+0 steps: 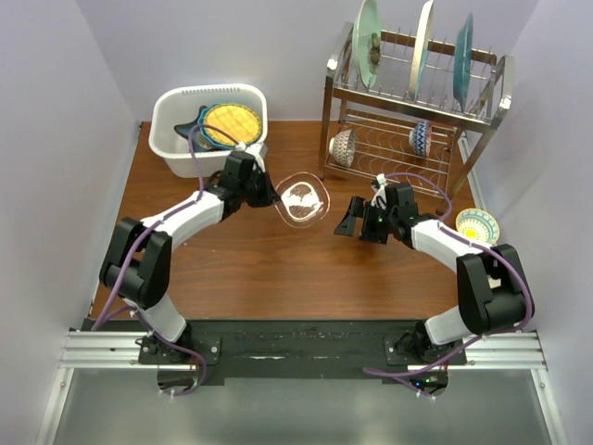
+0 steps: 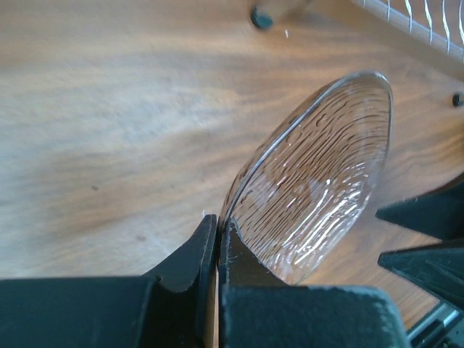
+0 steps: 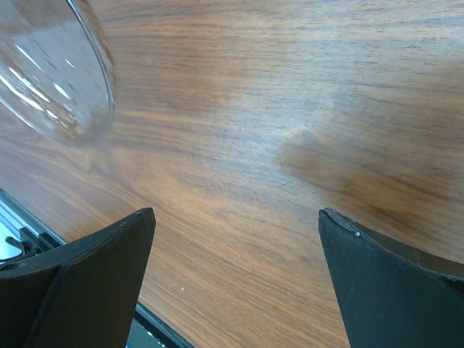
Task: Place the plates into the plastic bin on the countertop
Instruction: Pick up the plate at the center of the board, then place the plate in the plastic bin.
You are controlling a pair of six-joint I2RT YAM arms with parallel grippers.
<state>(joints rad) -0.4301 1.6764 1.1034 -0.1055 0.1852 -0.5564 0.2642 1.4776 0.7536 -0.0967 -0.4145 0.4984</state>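
the left claw clenches the rim of a clear glass plate above the surface; the right claw stands released beside it.

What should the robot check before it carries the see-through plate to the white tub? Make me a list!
1. The left gripper is shut on the rim of the glass plate: ok.
2. The pinch is firm enough not to slip: cannot tell.
3. The right gripper is open and apart from the plate: ok.
4. The plastic bin has room above its amber plate and blue plate: ok.
5. Nothing stands on the countertop between plate and bin: ok.
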